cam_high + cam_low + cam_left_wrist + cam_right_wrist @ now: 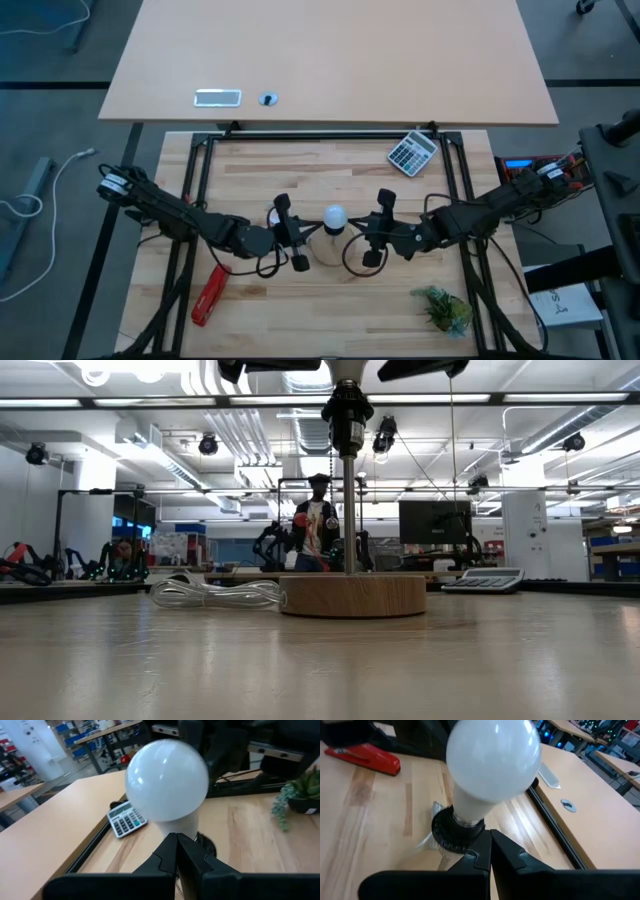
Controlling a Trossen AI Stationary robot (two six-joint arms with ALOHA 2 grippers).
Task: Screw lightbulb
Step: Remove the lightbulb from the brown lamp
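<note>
Plainly, no readable writing; lightbulb (492,757) between left pincer (176,851) and right pincer (490,847), both closed.

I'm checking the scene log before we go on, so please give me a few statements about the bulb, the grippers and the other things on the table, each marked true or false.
1. The lightbulb sits upright in the black socket. True.
2. The left gripper has its fingers spread wide around the bulb. False: its fingertips meet, shut, just short of the bulb.
3. The right gripper is shut, with nothing between its fingers. True.
4. The calculator lies beside the red stapler. False: the calculator is at the table's far right, the stapler at its near left.
5. A small green plant is on the right arm's side. True.
</note>
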